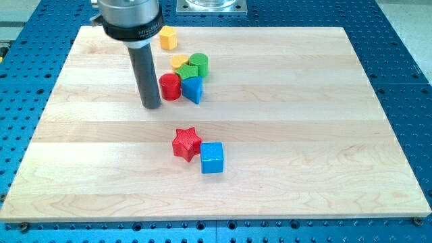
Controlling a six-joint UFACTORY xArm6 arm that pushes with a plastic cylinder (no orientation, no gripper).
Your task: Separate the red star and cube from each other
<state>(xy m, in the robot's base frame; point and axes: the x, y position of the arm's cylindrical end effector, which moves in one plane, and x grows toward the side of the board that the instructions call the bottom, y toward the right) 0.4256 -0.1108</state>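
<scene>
A red star [186, 143] lies near the board's middle, a little below centre. A blue cube [212, 157] touches it at its lower right. My tip [151, 106] is at the end of the dark rod, up and to the left of the star, well apart from it. The tip stands just left of a red cylinder [170, 87], close to it or touching.
A cluster sits at the view's top centre: the red cylinder, a blue block [193, 89], a green block [190, 73], a green cylinder [199, 63] and a yellow block [179, 62]. A yellow hexagonal block [167, 38] lies alone near the wooden board's [304, 135] top edge.
</scene>
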